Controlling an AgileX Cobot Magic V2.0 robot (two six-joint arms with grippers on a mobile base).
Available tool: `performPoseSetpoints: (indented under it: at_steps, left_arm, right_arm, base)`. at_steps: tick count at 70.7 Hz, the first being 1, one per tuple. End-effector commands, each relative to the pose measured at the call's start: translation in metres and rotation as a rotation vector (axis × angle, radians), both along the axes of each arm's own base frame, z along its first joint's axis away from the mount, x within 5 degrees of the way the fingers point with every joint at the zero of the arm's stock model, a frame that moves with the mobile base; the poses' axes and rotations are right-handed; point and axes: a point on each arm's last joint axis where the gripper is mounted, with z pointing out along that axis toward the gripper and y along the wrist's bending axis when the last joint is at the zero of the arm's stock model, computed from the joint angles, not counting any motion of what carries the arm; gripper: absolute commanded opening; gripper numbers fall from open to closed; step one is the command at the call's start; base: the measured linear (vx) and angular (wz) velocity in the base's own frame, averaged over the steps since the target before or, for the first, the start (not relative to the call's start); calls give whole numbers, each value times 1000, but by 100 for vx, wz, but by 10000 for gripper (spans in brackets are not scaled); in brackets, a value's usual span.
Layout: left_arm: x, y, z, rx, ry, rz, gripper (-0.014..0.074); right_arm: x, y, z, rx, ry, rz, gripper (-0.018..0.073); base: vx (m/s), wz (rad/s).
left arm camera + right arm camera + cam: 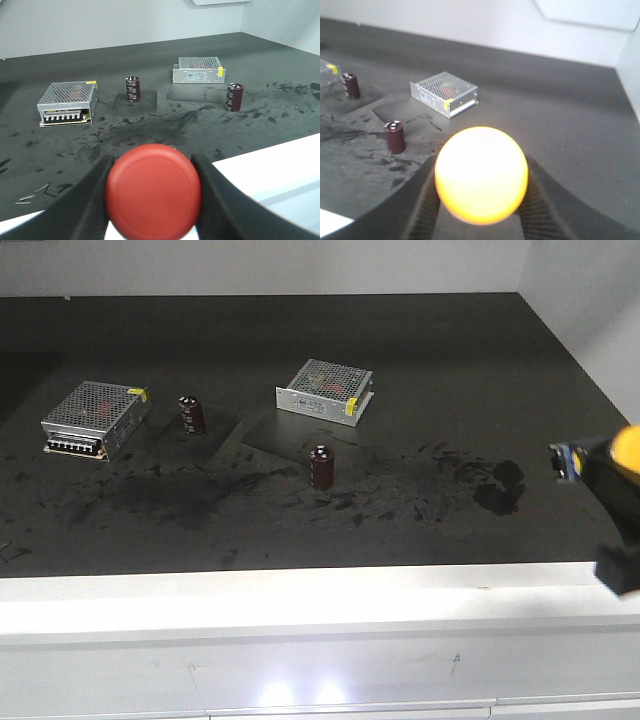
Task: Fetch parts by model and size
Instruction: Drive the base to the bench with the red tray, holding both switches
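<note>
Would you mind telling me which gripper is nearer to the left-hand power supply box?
Left, likely. The left gripper, holding the red button, faces the box just ahead-left; the right gripper, holding the yellow button, sees it far off left.

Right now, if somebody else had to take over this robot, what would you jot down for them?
Left gripper: shut on the red push-button.
Right gripper: shut on the yellow push-button, held up at the right side.
Done: both buttons are picked. Two capacitors and two power supply boxes sit on the black mat.
Left: deliver both buttons; no drop-off spot is in view.
</note>
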Motion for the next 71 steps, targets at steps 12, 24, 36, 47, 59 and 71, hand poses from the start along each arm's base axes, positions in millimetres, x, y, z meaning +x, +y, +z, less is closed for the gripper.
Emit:
performPoseSetpoints:
  at_steps: [12,24,36,47,59,71]
  left_arm:
    - [0,0,15,-29,-90,-5,-7]
    - [0,0,15,-29,-90,-5,-7]
    - [0,0,15,-29,-90,-5,-7]
    - [0,0,15,-29,-90,-5,-7]
    - [0,0,15,-29,-90,-5,-7]
    - [0,0,15,-29,-90,-5,-7]
  right_arm:
    - [-41,-12,-8,45,-234,-26,-10]
    - [-56,-15,-5,68,-303,-27,-10]
    - [-57,-15,-6,84,-283,-23,-10]
    - [-57,-15,-6,84,-281,-23,-10]
    - [-57,-15,-6,84,-281,-23,-10]
    - [-57,-15,-6,84,-281,-23,-10]
  base:
    - [0,0]
    - [0,0]
    - [0,0]
    - [0,0]
    - [0,0]
    - [-1,5]
